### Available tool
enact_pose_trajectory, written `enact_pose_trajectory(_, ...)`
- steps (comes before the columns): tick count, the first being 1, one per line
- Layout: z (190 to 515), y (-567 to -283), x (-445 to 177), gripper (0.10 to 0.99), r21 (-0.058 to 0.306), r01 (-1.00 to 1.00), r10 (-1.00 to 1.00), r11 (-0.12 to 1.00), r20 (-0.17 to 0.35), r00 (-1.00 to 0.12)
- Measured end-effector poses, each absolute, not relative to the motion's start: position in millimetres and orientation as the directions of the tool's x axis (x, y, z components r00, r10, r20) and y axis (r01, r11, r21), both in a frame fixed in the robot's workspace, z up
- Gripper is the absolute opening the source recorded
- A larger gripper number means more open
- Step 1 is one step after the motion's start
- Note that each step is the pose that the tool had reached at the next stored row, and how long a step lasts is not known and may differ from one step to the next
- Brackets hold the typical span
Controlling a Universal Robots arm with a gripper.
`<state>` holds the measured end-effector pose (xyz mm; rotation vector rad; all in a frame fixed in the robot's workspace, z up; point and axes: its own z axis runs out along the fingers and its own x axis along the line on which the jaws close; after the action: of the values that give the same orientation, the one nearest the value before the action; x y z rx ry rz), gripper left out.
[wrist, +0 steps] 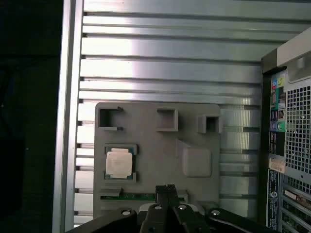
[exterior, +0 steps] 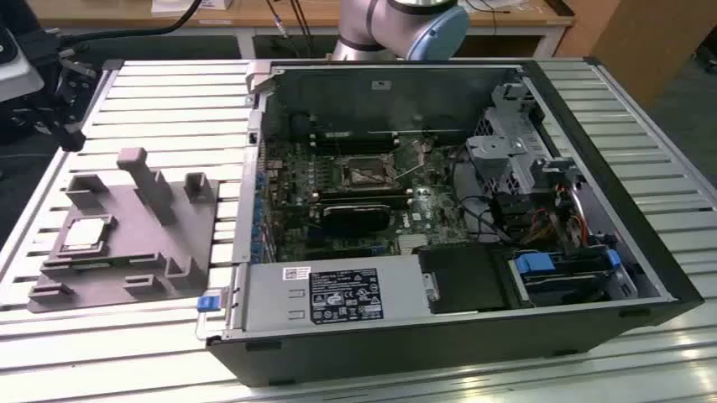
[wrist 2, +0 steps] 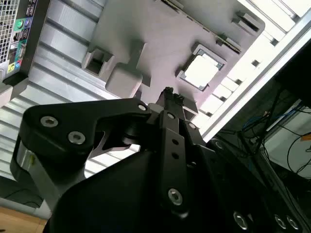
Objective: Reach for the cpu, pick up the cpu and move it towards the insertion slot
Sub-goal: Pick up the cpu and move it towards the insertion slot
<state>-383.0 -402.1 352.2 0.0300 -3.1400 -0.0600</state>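
The cpu (exterior: 86,233), a flat silver square with a pale rim, lies in a pocket of the grey plastic tray (exterior: 168,252) on the exterior view's left. Both wrist views look down on it from well above: cpu (wrist 2: 200,72) on the tray (wrist 2: 146,29), and cpu (wrist: 119,163) on the tray (wrist: 160,145). My gripper (wrist: 167,188) hangs high over the tray, off to one side of the chip, shut with nothing held; its tips (wrist 2: 169,93) meet. The insertion slot (exterior: 364,175) sits on the motherboard inside the open case.
The open computer case (exterior: 448,336) lies on a slatted metal table (exterior: 168,101). Upright posts (exterior: 146,180) rise from the tray beside the chip. A black block (exterior: 356,217) and a drive cage (exterior: 510,159) crowd the motherboard. The arm's base (exterior: 398,29) stands behind the case.
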Motion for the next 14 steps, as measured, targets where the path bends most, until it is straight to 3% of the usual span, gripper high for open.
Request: enact_pose_trajectory(14, 347.8, -402.1, -383.3, 0.106, 0.038, -0.019, -0.019, 0.999, 0.0, -1.0)
